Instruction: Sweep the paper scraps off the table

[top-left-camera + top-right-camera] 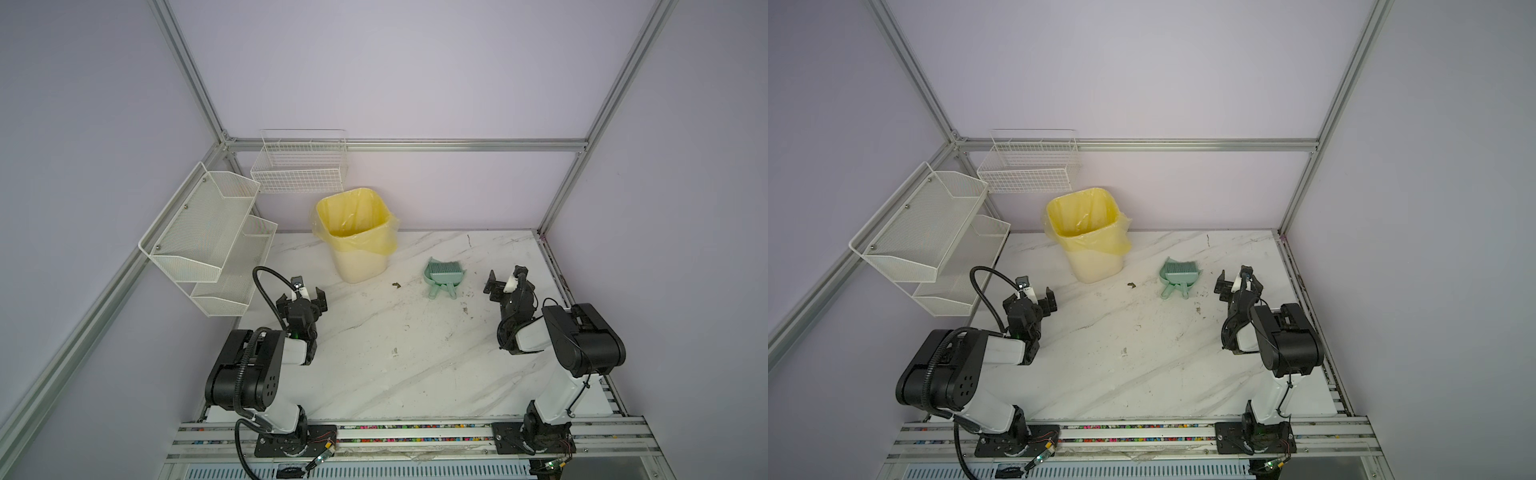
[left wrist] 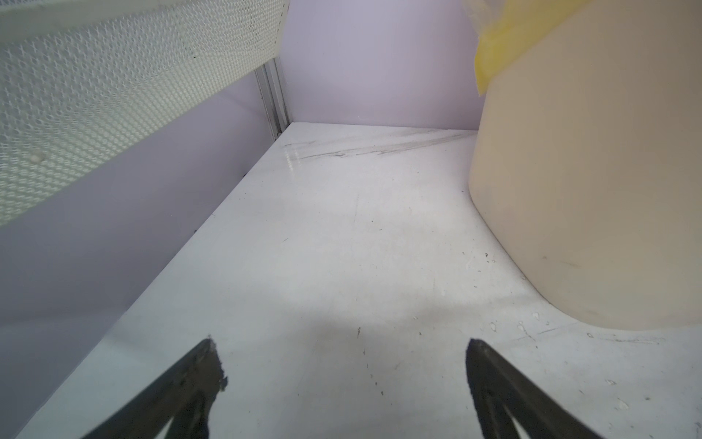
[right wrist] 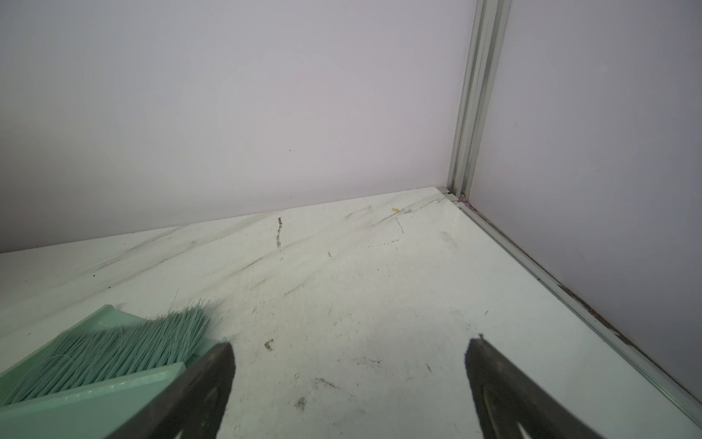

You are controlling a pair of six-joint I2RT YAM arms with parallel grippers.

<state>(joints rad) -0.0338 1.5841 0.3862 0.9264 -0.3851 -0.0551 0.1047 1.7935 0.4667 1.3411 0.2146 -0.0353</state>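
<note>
Gaping empty, left fingers [image 2: 182,395] sit beside one bin [image 2: 588,190], right fingers [image 3: 501,391] beside one dustpan [image 3: 108,315].

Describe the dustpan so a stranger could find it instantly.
Start at the yellow-lined bin at the back of the marble table. To its right, just left of the right gripper, lies the dustpan with a brush nested inside. It is the only mint-green thing there.

In a top view the left gripper [image 1: 302,297] sits left of centre, the right gripper [image 1: 506,283] right of centre, both aimed up-frame, jaws spread wide.
</note>
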